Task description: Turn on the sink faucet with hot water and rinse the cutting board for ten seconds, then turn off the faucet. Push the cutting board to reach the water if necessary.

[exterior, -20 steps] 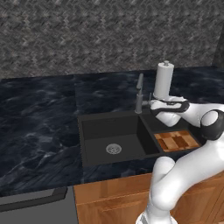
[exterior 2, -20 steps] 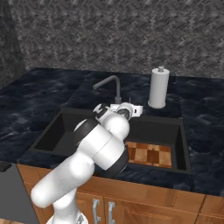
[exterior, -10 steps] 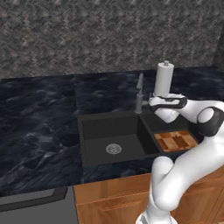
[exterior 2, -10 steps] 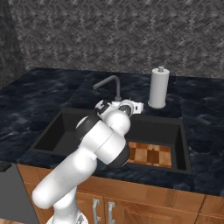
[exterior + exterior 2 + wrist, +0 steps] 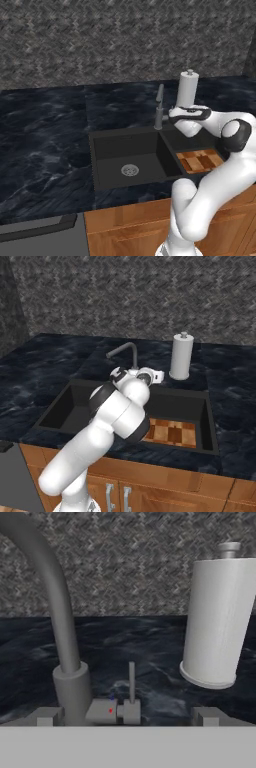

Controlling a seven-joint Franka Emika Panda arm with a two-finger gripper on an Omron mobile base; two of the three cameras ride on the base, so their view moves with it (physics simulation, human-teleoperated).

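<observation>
jaws [image 5: 127,716]: we see two small finger tips [image 5: 47,716] standing well apart at the bottom of the hand view, nothing between them but the faucet base, so we read them as open and gripping nothing. the hand sits low at the back edge of the sink, pointing at the wall.

faucet [image 5: 60,627]: grey stem rises just ahead of the left finger tip and curves up out of the hand view. its small lever [image 5: 131,684] stands upright just right of the stem base, roughly centred between the finger tips. we cannot tell whether anything touches it. in the right base view the spout arcs over toward the left basin.

we see no blue stream under the spout in either base view.

white cylinder with a knob top [image 5: 220,619]: upright on the tabletop, right of the faucet, near the wall.

sink [image 5: 107,145]: black, recessed, two basins. left basin carries a round silver drain [image 5: 129,170].

cutting board [image 5: 200,161]: lies flat on the floor of the right basin, striped orange-brown blocks, toward the front wall; well apart from the spout outlet. the arm's elbow hides part of it in the right base view.

tabletop [image 5: 45,130]: dark marbled, wraps the sink. wooden cabinet fronts [image 5: 165,491] below.
</observation>
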